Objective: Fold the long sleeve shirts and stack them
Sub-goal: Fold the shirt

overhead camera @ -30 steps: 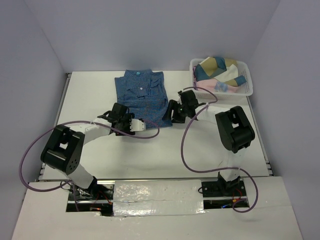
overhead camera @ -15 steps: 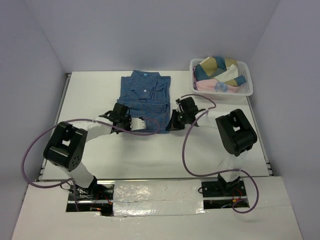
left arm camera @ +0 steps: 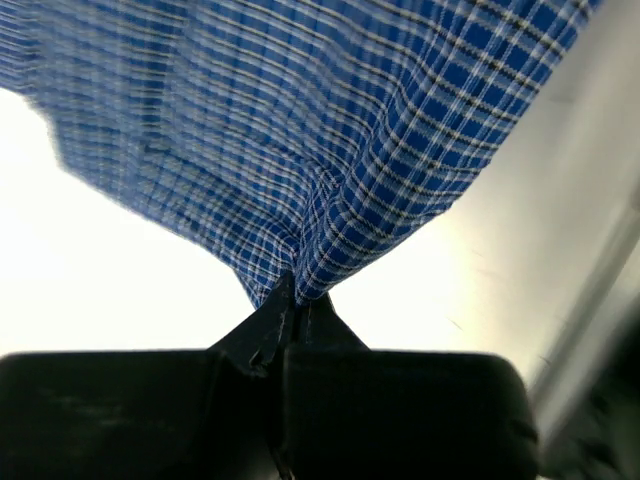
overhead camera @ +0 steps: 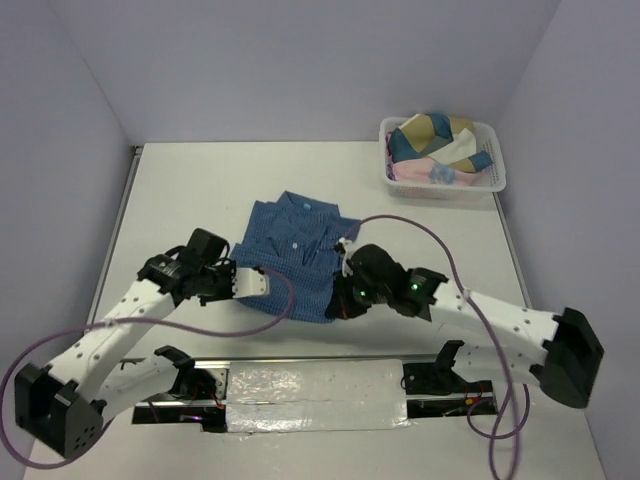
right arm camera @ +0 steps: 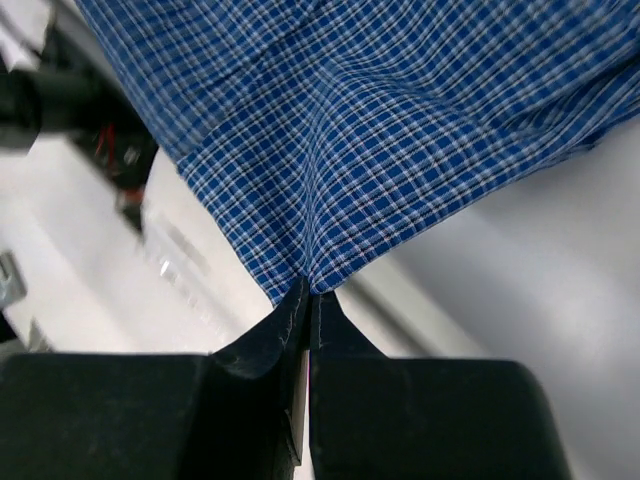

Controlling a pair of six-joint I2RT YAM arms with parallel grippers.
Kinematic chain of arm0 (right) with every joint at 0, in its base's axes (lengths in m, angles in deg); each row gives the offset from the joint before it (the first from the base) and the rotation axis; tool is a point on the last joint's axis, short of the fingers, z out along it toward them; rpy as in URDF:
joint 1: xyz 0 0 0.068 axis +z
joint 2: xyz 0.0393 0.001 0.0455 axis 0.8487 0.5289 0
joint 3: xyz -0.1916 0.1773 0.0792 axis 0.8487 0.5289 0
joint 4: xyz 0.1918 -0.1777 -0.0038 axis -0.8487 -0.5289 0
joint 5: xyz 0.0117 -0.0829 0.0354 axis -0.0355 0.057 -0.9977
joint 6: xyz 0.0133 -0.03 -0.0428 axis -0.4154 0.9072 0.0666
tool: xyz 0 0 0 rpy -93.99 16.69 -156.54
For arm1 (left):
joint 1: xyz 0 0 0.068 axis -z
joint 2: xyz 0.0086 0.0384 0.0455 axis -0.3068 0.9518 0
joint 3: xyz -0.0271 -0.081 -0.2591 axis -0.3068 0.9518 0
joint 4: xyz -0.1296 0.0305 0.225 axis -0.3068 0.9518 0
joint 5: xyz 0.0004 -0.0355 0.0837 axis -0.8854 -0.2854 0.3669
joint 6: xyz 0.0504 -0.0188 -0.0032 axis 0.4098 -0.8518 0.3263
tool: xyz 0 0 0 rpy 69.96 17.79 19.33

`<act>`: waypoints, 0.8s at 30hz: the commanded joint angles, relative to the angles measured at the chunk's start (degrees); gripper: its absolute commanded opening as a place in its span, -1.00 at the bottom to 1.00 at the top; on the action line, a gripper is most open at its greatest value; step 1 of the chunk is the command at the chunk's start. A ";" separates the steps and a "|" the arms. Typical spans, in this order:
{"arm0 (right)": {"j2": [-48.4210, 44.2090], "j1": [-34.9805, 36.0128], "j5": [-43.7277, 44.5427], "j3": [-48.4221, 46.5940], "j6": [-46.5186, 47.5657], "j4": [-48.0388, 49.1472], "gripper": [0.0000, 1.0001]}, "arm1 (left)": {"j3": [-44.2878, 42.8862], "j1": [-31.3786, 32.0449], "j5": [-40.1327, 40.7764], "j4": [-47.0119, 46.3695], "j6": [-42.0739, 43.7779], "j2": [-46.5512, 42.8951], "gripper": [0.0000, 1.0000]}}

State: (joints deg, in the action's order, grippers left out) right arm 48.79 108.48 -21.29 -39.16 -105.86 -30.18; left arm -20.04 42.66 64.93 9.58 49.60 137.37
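A blue fine-checked long sleeve shirt (overhead camera: 295,250) lies folded near the front middle of the white table, collar toward the back. My left gripper (overhead camera: 243,282) is shut on its lower left edge, and the left wrist view shows the checked cloth (left arm camera: 330,170) bunched into the closed tips (left arm camera: 295,300). At the lower right corner my right gripper (overhead camera: 338,300) is shut on the hem, with the cloth (right arm camera: 370,130) pinched at its tips (right arm camera: 310,292). Both corners look lifted and pulled taut toward the front.
A white basket (overhead camera: 497,180) at the back right holds more bunched garments (overhead camera: 432,140) in tan, teal, white and pink. Grey walls close in the table on three sides. The table's front edge and a metal rail (overhead camera: 310,375) lie just under the grippers.
Both grippers shut on the shirt's lower corners and dragged it from the back of the table toward the front edge. Both arms swung forward and outward.
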 commanded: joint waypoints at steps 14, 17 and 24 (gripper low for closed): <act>-12.90 -0.20 4.88 -10.47 -1.67 -18.38 -1.00 | -25.57 0.78 -9.54 14.53 -14.82 5.36 -1.00; -8.25 -10.31 -2.08 -10.30 2.83 -14.25 -1.00 | -27.07 -0.88 -7.16 10.04 -15.00 11.16 -1.00; 6.70 -22.89 -10.00 -13.72 8.47 -7.93 -1.00 | -36.46 -8.17 -8.56 6.60 -16.32 25.66 -1.00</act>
State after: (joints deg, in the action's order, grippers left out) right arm 51.87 89.75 -26.01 -49.59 -102.17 -42.20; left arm -51.47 37.00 56.15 19.70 34.72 160.54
